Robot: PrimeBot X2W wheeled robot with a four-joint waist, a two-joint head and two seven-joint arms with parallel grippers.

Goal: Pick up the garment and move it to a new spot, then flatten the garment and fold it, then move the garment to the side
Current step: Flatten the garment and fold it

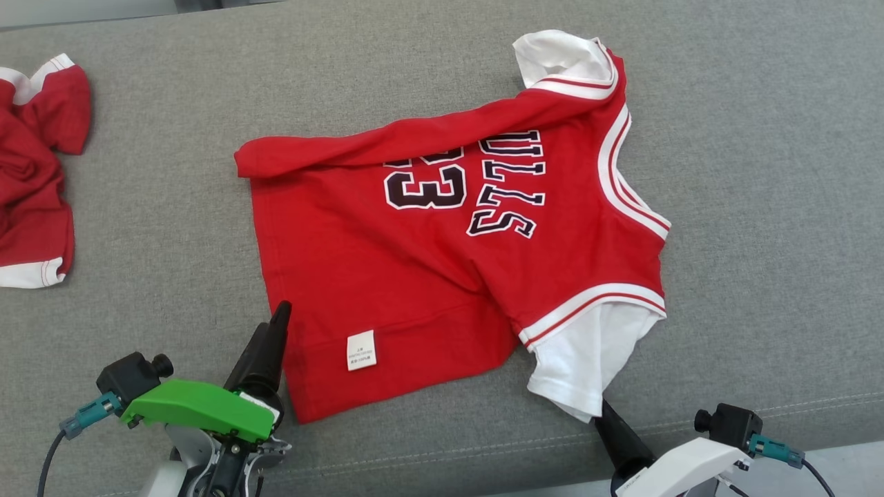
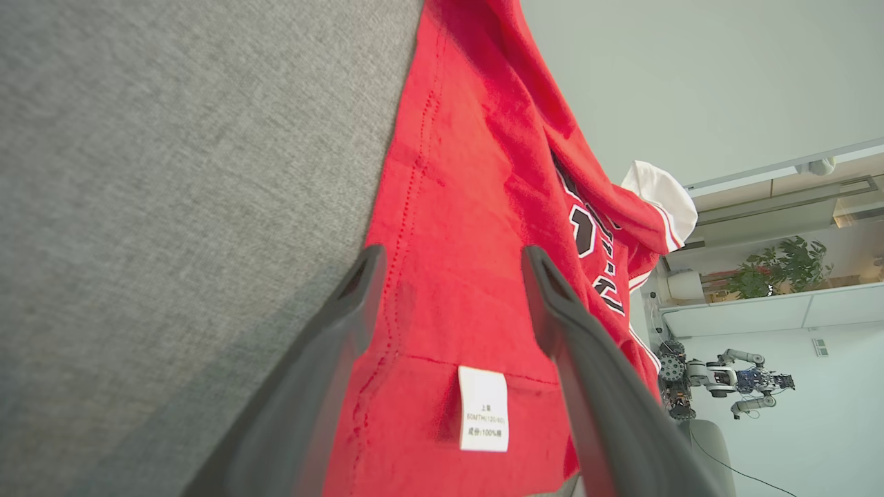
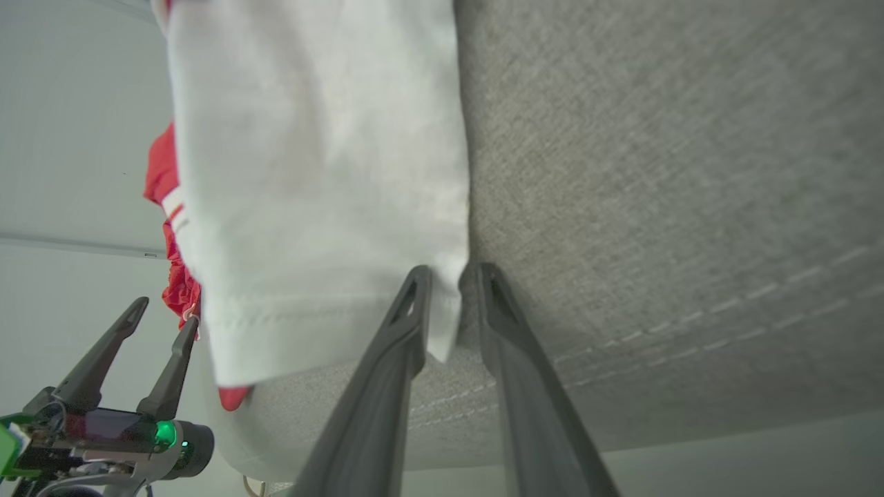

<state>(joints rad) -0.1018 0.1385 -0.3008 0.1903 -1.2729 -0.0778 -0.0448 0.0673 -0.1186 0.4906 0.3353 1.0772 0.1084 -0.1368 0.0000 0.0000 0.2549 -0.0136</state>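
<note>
2 end effectors met a red jersey [image 1: 387, 276] that lay mostly flat in the middle of a grey upholstered cushion [image 1: 760, 207], the number 23 printed on it. The left end effector [image 2: 452, 276] was spread wide, its fingers straddling the jersey's near hem beside a white label [image 2: 483, 407]. The right end effector [image 3: 447, 275] was closing on a corner of the white sleeve [image 3: 311, 172]. A crumpled red garment [image 1: 34, 172] lay well apart at the far left.

I see the garment [image 1: 442, 276] lying on the cushion [image 1: 760, 207], a second garment [image 1: 34, 172] well apart to its left. My left gripper [image 2: 452, 259] straddles its near-left edge, my right gripper [image 3: 450, 273] at its near-right sleeve.
</note>
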